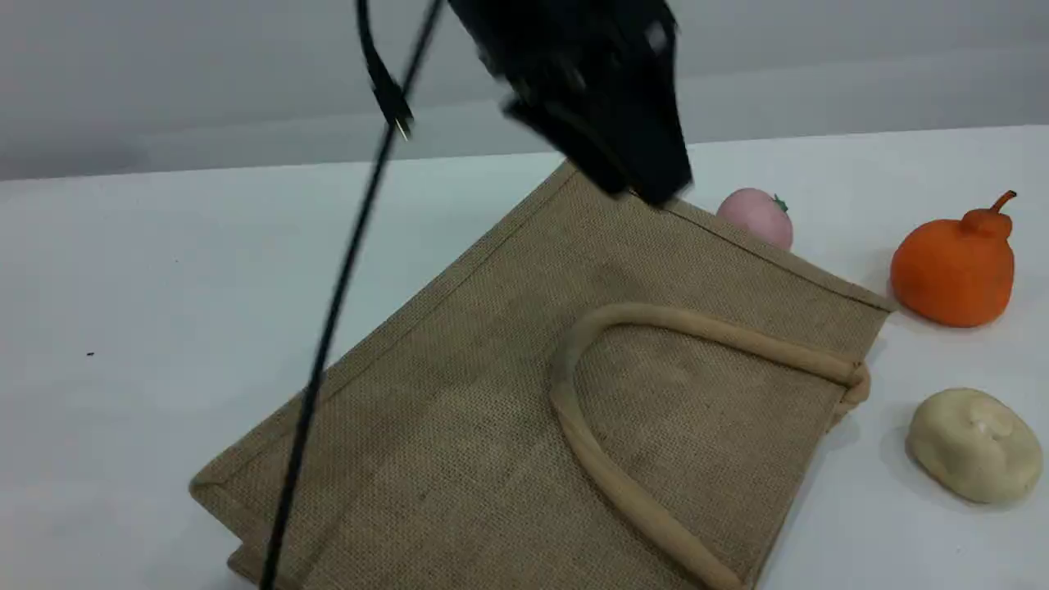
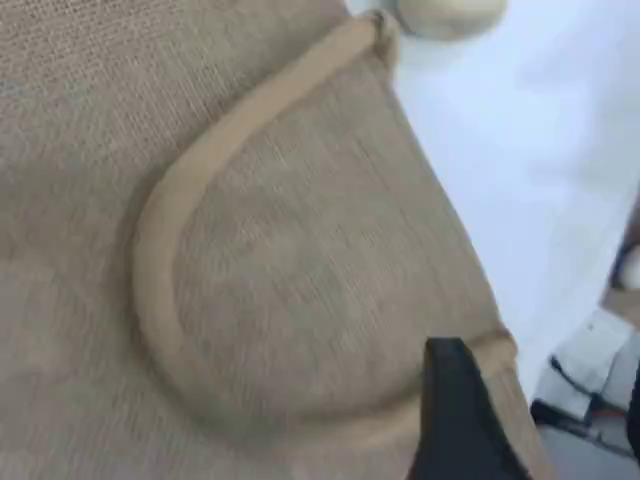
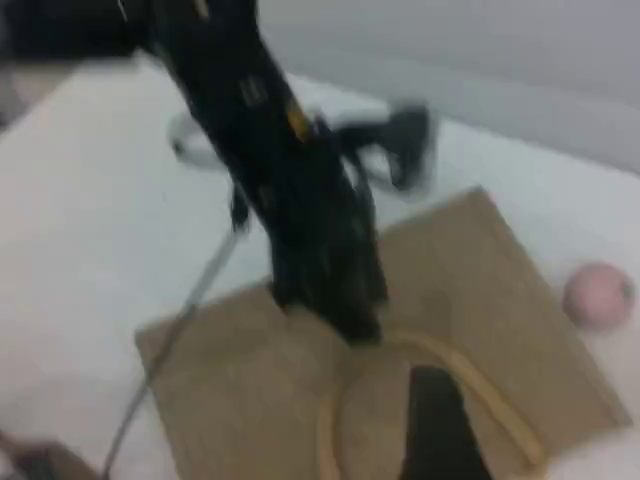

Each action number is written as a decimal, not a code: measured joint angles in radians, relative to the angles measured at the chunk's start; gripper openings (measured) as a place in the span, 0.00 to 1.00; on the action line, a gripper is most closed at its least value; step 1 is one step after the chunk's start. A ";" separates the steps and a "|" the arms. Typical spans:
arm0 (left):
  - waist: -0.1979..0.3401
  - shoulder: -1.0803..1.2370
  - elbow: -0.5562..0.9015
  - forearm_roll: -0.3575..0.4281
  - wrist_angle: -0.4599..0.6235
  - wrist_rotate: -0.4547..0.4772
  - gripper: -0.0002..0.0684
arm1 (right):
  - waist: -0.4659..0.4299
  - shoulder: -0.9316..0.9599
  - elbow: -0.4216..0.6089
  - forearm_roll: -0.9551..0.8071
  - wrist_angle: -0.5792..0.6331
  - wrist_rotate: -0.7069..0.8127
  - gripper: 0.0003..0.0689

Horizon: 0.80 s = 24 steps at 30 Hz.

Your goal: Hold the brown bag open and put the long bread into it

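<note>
Brown bag point(image 1: 492, 393) flat on table point(image 1: 123, 270), mouth toward lower right; both pincers' state unclear.

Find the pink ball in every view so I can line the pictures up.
Scene view: pink ball upper right, behind the brown bag's far edge.
Left wrist view: not in it.
Right wrist view: pink ball at the right edge, beside the bag.
Shared landmark: the bag's beige rope handle, in all three.
</note>
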 joint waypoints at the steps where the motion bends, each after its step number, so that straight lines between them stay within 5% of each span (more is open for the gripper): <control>1: 0.000 -0.030 0.000 0.021 0.013 -0.009 0.54 | 0.000 -0.013 0.000 -0.009 0.020 0.001 0.54; 7: 0.000 -0.211 0.001 0.103 0.088 -0.076 0.54 | 0.000 -0.127 0.000 -0.108 0.131 0.065 0.54; 15: -0.001 -0.452 0.001 0.104 0.119 -0.131 0.54 | 0.005 -0.318 0.016 -0.274 0.157 0.223 0.54; 24: -0.002 -0.712 0.008 0.156 0.118 -0.259 0.54 | 0.005 -0.607 0.190 -0.335 0.156 0.287 0.54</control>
